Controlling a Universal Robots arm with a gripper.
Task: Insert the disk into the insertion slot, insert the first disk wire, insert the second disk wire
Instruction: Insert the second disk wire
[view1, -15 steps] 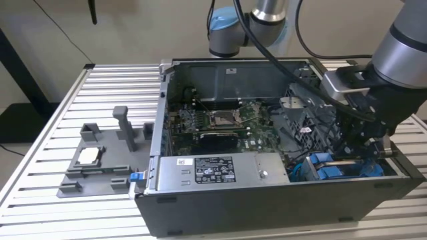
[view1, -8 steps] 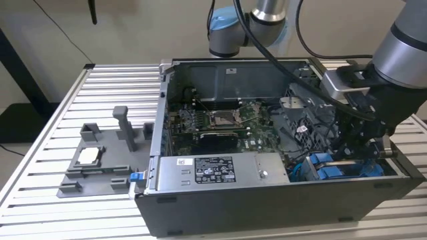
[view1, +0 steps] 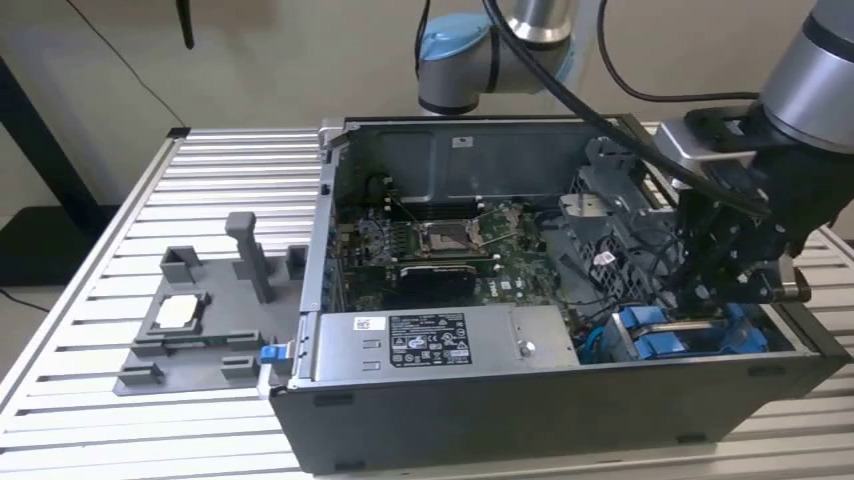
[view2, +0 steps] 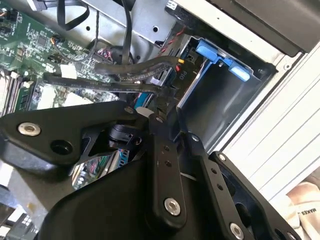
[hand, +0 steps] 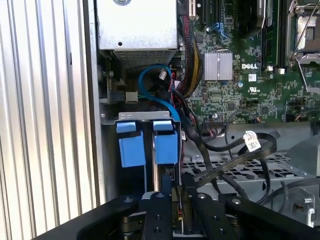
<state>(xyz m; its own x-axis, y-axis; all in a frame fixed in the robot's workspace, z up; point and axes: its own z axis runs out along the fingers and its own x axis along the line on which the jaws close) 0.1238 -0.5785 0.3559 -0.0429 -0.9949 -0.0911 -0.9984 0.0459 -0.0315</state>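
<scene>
Your gripper hangs low inside the open computer case, at the corner nearest the exterior view's right, directly over the insertion slot. That slot is the dark grey bay with the blue rails, tucked between the power supply and the case's end wall.

In the second wrist view the gripper has its fingers drawn close together with a small gap between them, holding no wire, just beside the bay wall and its blue tabs. Look at the first wrist view and you see the same narrow gap: the two fingers stand side by side with nothing held between them, right at the near end of the blue rails.

Whether the disk already sits in the bay you cannot tell for sure; the rails and the gripper cover most of the bay's inside.

A blue cable loops from behind the rails toward the power supply, and a bundle of black cables lies across the metal floor beside the motherboard. Outside the case, on the slatted table, the light grey fixture with upright posts stands well apart from the gripper.
</scene>
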